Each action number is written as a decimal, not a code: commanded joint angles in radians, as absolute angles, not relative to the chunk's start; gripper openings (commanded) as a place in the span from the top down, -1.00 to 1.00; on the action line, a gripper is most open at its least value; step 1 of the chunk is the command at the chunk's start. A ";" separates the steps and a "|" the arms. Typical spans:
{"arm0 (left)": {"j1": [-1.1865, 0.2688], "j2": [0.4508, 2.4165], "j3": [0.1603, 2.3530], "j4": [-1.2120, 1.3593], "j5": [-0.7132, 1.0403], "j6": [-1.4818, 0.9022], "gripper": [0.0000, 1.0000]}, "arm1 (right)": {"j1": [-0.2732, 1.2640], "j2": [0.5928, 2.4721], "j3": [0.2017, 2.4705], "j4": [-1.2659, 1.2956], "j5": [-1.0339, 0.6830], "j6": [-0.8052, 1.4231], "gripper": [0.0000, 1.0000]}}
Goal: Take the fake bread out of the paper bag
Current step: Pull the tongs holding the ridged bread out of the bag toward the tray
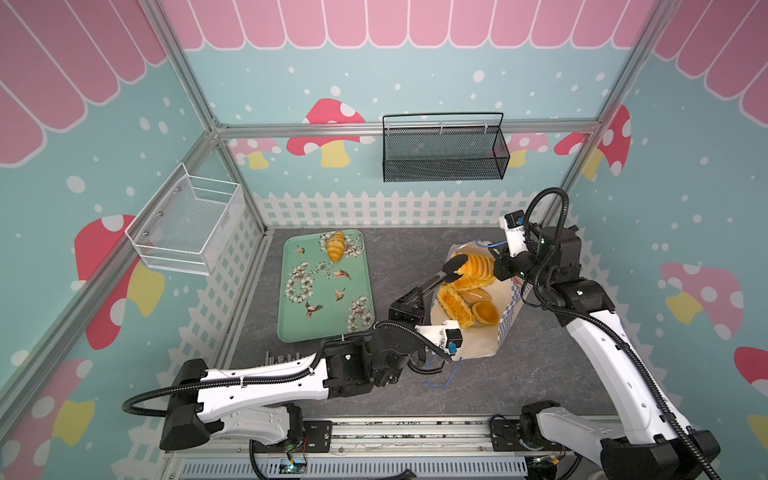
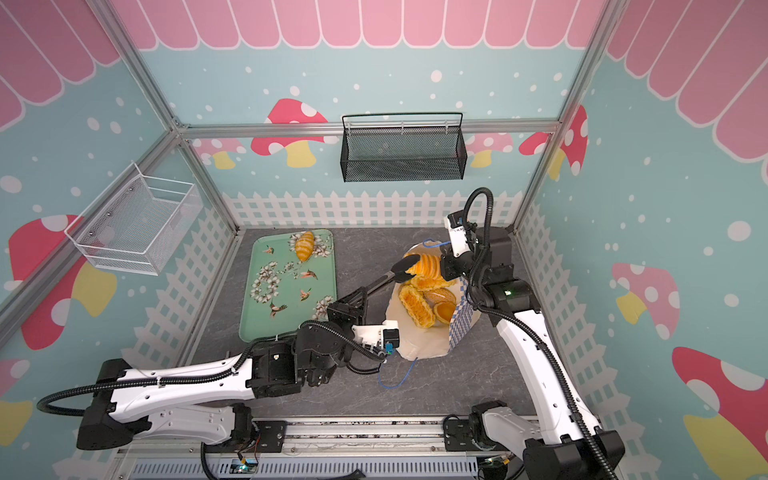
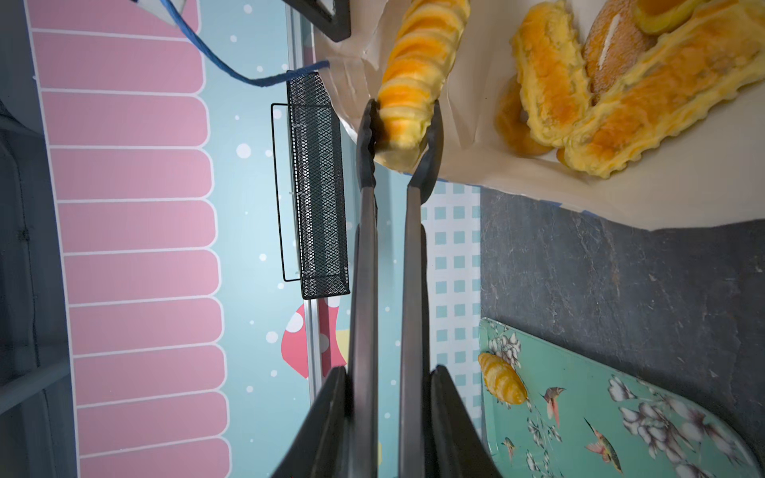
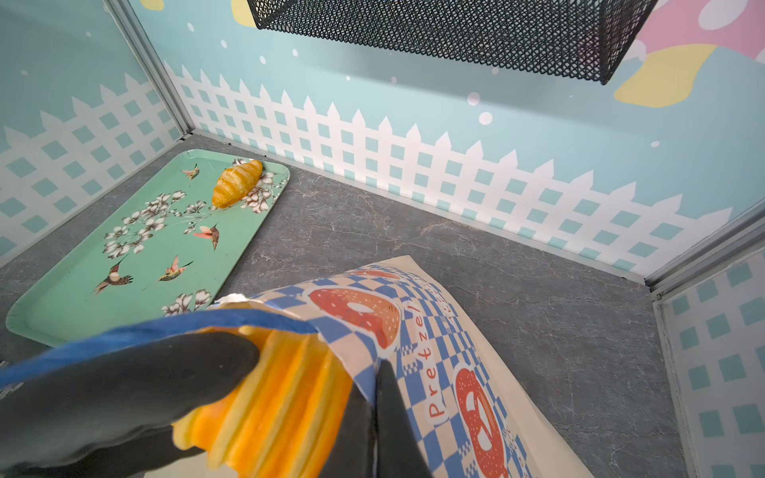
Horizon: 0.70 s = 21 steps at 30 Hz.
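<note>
The paper bag [image 1: 469, 345] lies on its side with its mouth open, cream with a blue checkered band [image 4: 434, 331]. Several pieces of fake bread [image 1: 455, 307] fill the mouth. My left gripper [image 1: 419, 291] [image 3: 389, 372] is shut on black tongs [image 1: 440, 278] [image 3: 364, 248]. The tong tips clamp one end of a ribbed golden loaf [image 1: 478, 266] [image 3: 418, 70] at the bag's far rim. My right gripper [image 1: 498, 266] [image 4: 378, 372] is shut on the bag's checkered rim beside that loaf [image 4: 281, 393]. A croissant [image 1: 335, 245] lies on the green tray [image 1: 299, 320].
A black mesh basket [image 1: 444, 153] hangs on the back wall. On the left wall is a white wire basket [image 1: 187, 224]. A blue cord handle [image 1: 444, 374] trails from the bag onto the grey tabletop near the left wrist.
</note>
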<state>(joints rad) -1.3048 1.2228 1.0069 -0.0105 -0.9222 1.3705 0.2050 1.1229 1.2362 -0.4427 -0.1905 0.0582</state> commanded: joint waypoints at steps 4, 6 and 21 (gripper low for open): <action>-1.350 1.096 0.928 0.097 -1.032 1.397 1.00 | 0.210 1.121 1.230 -0.401 -0.183 0.068 1.00; -1.369 1.064 0.910 0.101 -1.059 1.395 1.00 | 0.210 1.123 1.230 -0.401 -0.180 0.069 1.00; -1.483 0.880 0.878 0.107 -1.164 1.324 1.00 | 0.210 1.126 1.232 -0.394 -0.160 0.085 1.00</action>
